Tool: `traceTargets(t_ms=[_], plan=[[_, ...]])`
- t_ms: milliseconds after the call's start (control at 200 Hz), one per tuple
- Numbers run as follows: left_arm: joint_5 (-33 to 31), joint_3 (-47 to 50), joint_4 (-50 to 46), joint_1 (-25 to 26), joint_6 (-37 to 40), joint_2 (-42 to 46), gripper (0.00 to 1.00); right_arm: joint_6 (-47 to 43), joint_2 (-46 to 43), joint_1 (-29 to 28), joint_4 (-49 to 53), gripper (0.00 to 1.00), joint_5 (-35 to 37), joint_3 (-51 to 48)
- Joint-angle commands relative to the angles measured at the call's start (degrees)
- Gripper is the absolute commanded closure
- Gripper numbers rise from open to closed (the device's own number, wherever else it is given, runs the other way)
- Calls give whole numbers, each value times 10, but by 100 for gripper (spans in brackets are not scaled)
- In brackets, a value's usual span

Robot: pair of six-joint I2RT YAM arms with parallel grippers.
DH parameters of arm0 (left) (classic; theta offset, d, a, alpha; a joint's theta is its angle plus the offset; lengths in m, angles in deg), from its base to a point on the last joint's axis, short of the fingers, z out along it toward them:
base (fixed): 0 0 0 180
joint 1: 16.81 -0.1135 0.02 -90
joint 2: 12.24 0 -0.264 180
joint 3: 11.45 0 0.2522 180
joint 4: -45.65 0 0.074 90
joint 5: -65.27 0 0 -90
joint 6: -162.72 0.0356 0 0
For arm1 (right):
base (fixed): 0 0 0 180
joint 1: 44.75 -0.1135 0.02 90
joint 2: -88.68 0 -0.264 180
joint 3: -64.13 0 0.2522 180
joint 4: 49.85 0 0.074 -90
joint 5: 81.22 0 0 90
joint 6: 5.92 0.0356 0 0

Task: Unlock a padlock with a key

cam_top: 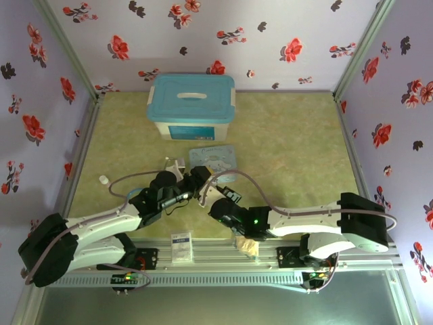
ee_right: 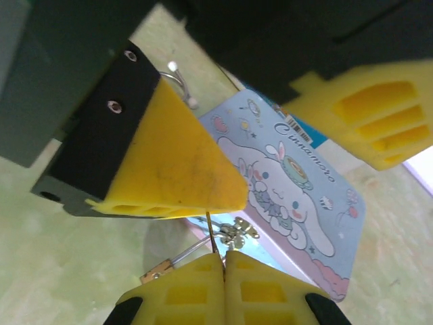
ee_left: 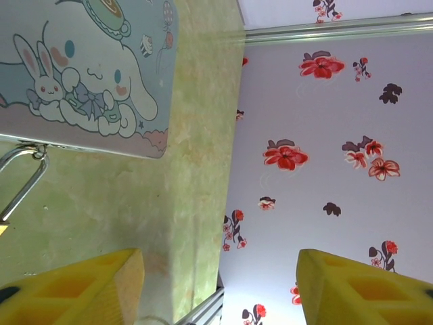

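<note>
Pinching the thin dark key (ee_right: 214, 237) in the seam between them, the right fingers (ee_right: 189, 291) are pressed together, and the key's blade stands up out of them toward the underside of 1 of the left fingers (ee_right: 176, 162). The left fingers are spread apart with nothing held; in the left wrist view the 2 yellow pads (ee_left: 74, 291) stand wide, with green bench (ee_left: 122, 203) and flowered wall in the gap. The padlock (ee_right: 154, 273) sits just left of the right fingers, its small brass body low and its thin shackle arching toward the key; I cannot tell whether key and padlock touch. In the left wrist view that shackle shows beyond and to the left of the left fingers, just under the edge of the cartoon tin (ee_left: 88, 81). A small cluster of bright metal rings (ee_right: 237, 233) sits just right of the key blade, above the right fingers. The tin lies flat on the bench beyond both pairs of fingers. From above, the 2 arms meet tip to tip on the near side of the tin, and a lidded blue bin (cam_top: 191, 105) stands well beyond them.
</note>
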Motion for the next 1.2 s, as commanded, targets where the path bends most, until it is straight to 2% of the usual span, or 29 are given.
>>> traceTargets(t_ms=[0,150,295,445,560,910,1110,1195], plan=[[-9,14,10,3,-10,11,34,-27,-1,-4,-45,100,65,12],[-43,31,-7,2,-13,45,33,-27,-24,-4,-46,100,55,-4],[-35,16,-7,5,-12,39,35,-28,-28,-5,-67,100,25,-12],[-21,23,53,5,-30,7,43,-41,-25,-6,-101,100,-11,-17],[-16,28,78,5,-35,-7,50,-49,-14,-6,-86,100,-18,-6],[-25,24,32,5,-14,22,70,-53,12,-10,-68,100,-3,4],[-26,20,8,5,-1,27,73,-57,18,-13,-80,100,4,8],[-26,28,17,5,-6,27,82,-65,25,-16,-81,100,4,10]])
